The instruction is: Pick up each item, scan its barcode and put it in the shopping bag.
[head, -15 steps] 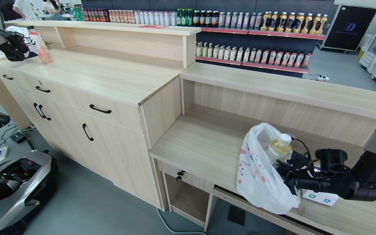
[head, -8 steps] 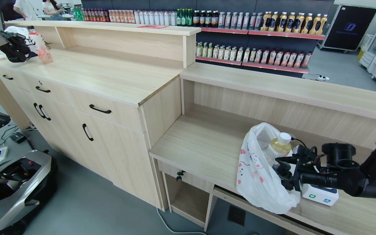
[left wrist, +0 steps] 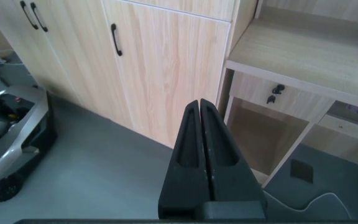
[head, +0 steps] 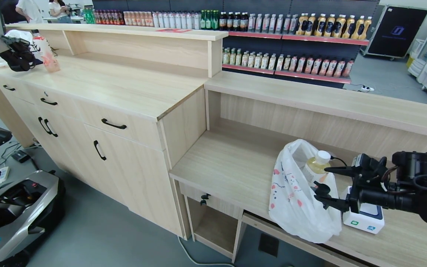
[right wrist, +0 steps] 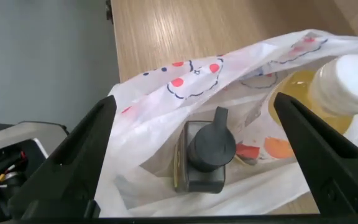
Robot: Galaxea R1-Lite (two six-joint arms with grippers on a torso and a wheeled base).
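Crinkly white red-dotted plastic bag (head: 291, 207) holds yellow white-capped bottle (head: 317, 165); right gripper (head: 323, 183), spread wide, is lifting away. Left gripper (left wrist: 202, 140) clamped closed.

The bench (head: 232, 163) looks like pale wood-grain board, matt and smooth; the shopping bag (head: 291, 200) is thin white plastic film, crinkled, half see-through, faintly glossy; inside it are a clear plastic bottle (head: 317, 165) with a smooth white cap and a dark bottle (right wrist: 207, 155) with a matt black cap; the scanner (head: 363, 220) is glossy white plastic; the right hand (head: 323, 183) has matt black fingers; the floor (head: 106, 230) is smooth grey with a dull sheen.
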